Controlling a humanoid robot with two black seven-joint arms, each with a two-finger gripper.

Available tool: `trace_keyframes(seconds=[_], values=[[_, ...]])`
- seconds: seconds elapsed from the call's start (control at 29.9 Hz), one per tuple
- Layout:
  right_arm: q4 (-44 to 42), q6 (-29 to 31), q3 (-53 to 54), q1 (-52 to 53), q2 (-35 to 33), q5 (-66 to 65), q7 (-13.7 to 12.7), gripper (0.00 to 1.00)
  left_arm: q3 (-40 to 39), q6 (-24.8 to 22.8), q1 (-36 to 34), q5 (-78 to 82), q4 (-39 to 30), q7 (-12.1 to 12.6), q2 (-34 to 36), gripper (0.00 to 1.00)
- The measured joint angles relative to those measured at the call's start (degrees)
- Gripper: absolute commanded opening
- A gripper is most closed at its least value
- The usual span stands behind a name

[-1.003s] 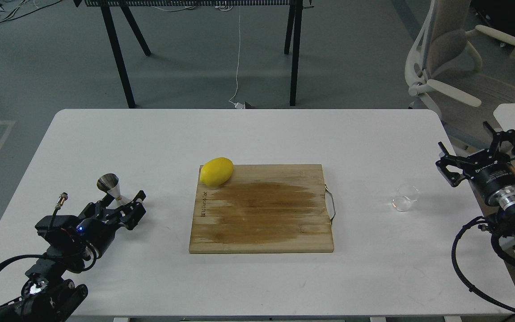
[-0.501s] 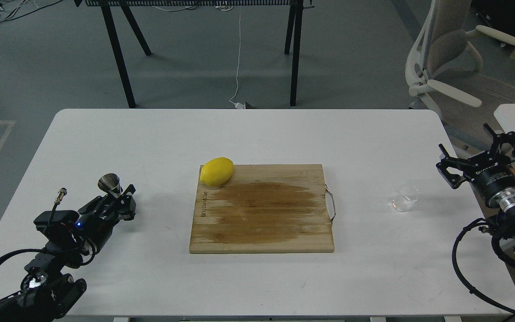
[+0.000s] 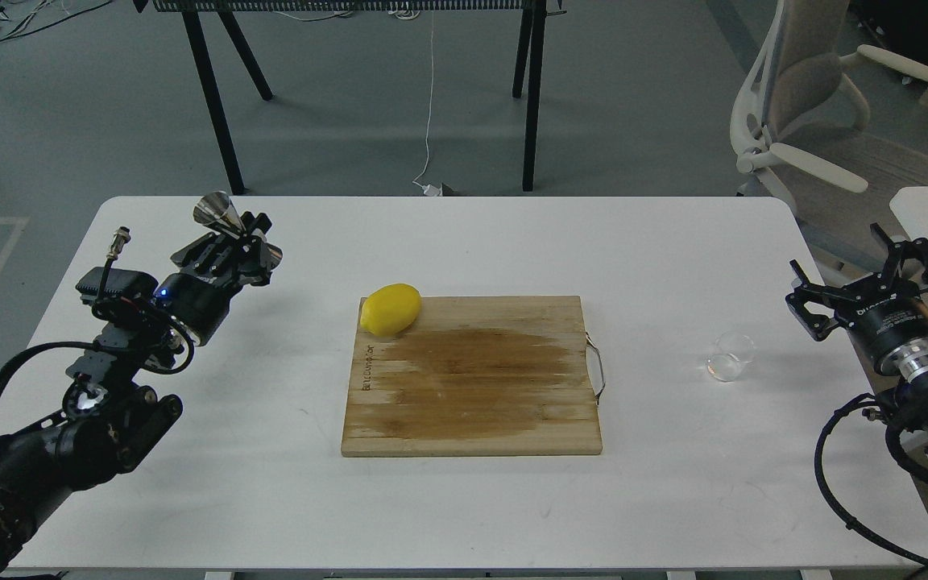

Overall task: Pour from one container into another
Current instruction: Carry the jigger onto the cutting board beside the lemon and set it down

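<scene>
Shiny hourglass jigger (image 3: 226,221) upright, seemingly clamped in left gripper (image 3: 240,238).

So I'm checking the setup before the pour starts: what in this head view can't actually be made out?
- Clear cup: too small and see-through to tell whether it holds any liquid.
- Steel jigger: its waist and part of its lower cone are hidden by the left tool closed on it.
- Right tool: open, apart from the cup; its arm is cut off by the right edge.
- Cutting board: the printed text by the lemon is too small to read.
</scene>
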Motion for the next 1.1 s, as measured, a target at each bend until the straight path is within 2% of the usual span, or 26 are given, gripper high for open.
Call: trace_keyframes(seconds=[0.17, 0.4, 0.6, 0.9, 1.04, 1.1], values=[[-1.14, 0.00, 0.00, 0.22, 0.11, -0.02, -0.01, 1.00, 4.37, 0.00, -3.10, 0.28, -4.81, -0.01, -6.05, 0.07], [-1.72, 0.00, 0.00, 0.25, 0.18, -0.09, -0.01, 0.99, 15.33, 0.00, -5.54, 3.80, -4.72, -0.03, -15.46, 0.07], [-3.00, 0.00, 0.00, 0.18, 0.18, -0.09, -0.01, 1.00, 23.31, 0.00, -5.31, 5.15, -1.36, -0.01, -16.24, 0.07], [-3.22, 0.00, 0.00, 0.16, 0.18, -0.09, -0.01, 1.00, 29.11, 0.00, -4.66, 5.18, 6.28, -0.01, -16.25, 0.09], [-3.23, 0.00, 0.00, 0.21, 0.18, -0.09, -0.01, 0.99, 29.69, 0.00, -4.65, 4.92, 7.76, -0.01, -16.26, 0.13], [-3.38, 0.00, 0.00, 0.21, 0.18, -0.09, -0.01, 1.00, 29.76, 0.00, -4.53, 4.81, 7.90, -0.01, -16.27, 0.20]])
